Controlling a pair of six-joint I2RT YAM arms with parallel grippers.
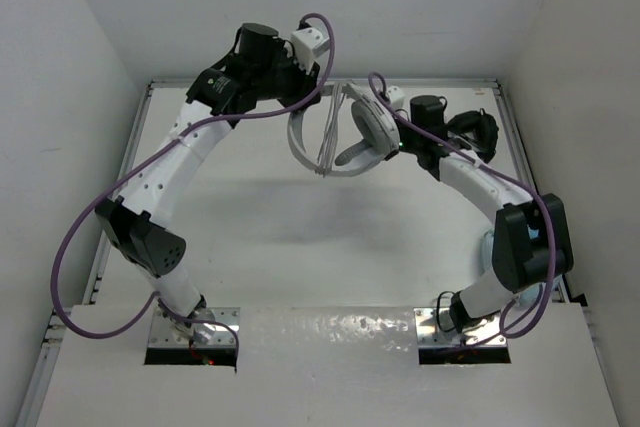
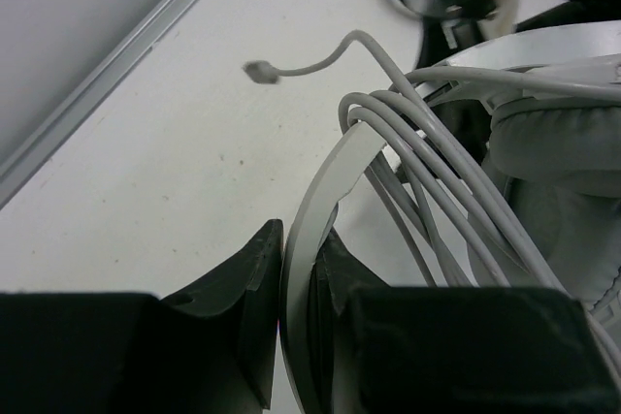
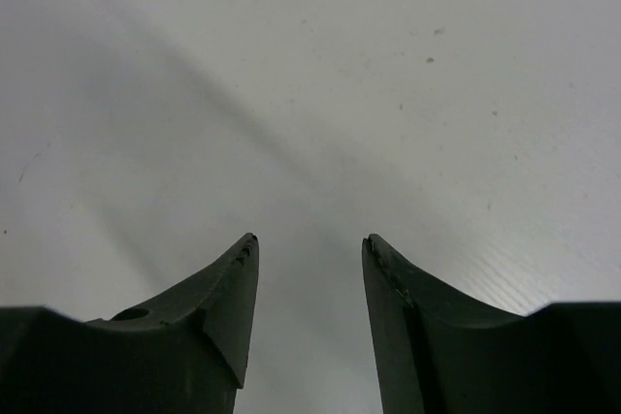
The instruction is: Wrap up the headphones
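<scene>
Now: headphones (image 1: 372, 129) up over far-centre worktop (image 3: 388, 94), headband (image 2: 310, 201) pinched in left fingers (image 2: 270, 264); right fingers (image 3: 233, 298) wide, empty; cable (image 2: 427, 143) looped over headband, plug (image 2: 260, 71) dangling free. Risk: loose loops slide off if tilted; thin-edge pinch may slip, dropping the headphones.

No readable text, labels, brands or numbers appear anywhere.

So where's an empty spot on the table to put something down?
The big bare patch is the middle of the table, bordered by the left arm, the right arm and the near edge. There is also bare table under the open right claw. It's crowded at the far side, where the left claw holds the headphones with their looped cable.
</scene>
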